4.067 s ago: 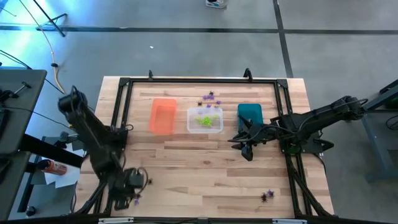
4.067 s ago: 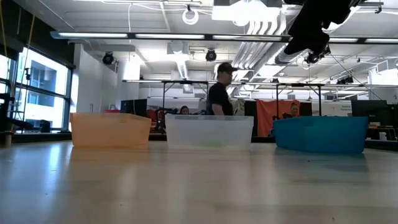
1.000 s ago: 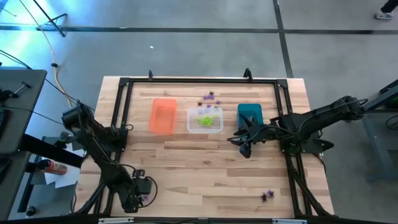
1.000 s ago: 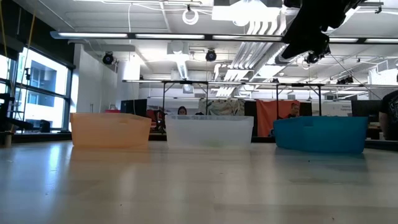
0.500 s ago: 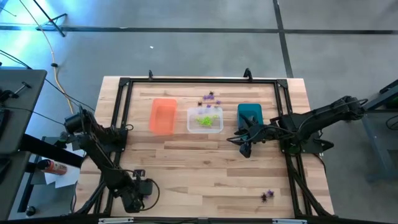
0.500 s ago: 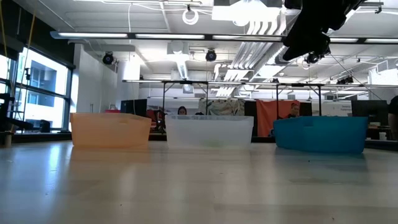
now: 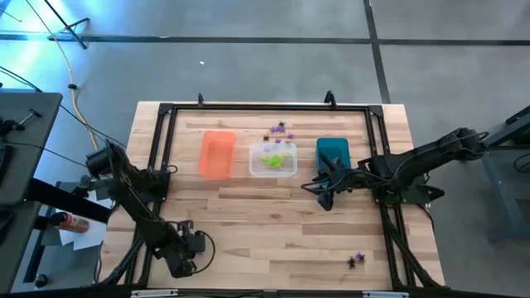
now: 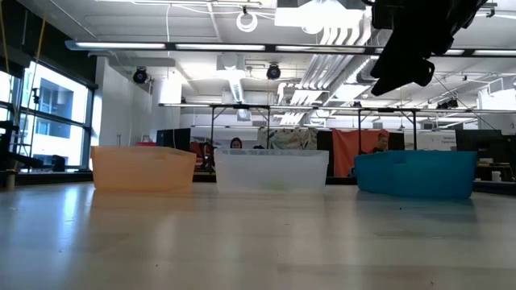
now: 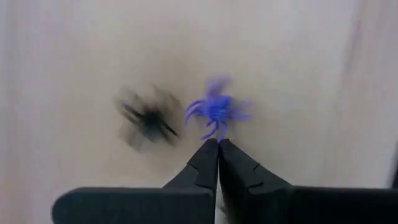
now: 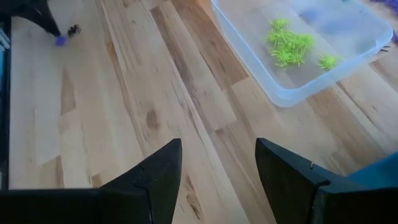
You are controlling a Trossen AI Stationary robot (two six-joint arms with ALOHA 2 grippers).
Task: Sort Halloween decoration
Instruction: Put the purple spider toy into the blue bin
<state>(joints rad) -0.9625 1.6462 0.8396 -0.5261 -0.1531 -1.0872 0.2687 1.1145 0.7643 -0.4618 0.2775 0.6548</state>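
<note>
High view. You have three bins in a row at the far side of the table: orange bin [image 7: 217,154], clear bin [image 7: 273,159], teal bin [image 7: 333,151]. The clear bin already holds a clump of lime green spiders [image 7: 273,160], so the green sort looks largely done. A few purple and black pieces [image 7: 279,129] lie loose just behind the clear bin, and another purple and black pair [image 7: 356,261] sits near the front right edge. No pieces show in the orange or teal bins, so purple and black look unsorted. Your left gripper [image 7: 187,258] is down at the front left corner; your right gripper [image 7: 325,195] hangs just in front of the teal bin.

Low view. You see the three bins from the side, a faint green showing in the clear one; one dark arm [image 8: 419,40] hangs at upper right. Nothing more on the trinkets here.

Left wrist view. Your fingers [image 9: 208,158] are pressed together, tips meeting right at a leg of a purple spider [image 9: 217,110]. Whether that leg is actually pinched, you cannot tell. A blurred black spider [image 9: 148,119] lies just beside it.

Right wrist view. Your right fingers [image 10: 158,171] are partly open and hold nothing, above bare wood near the clear bin.
</note>
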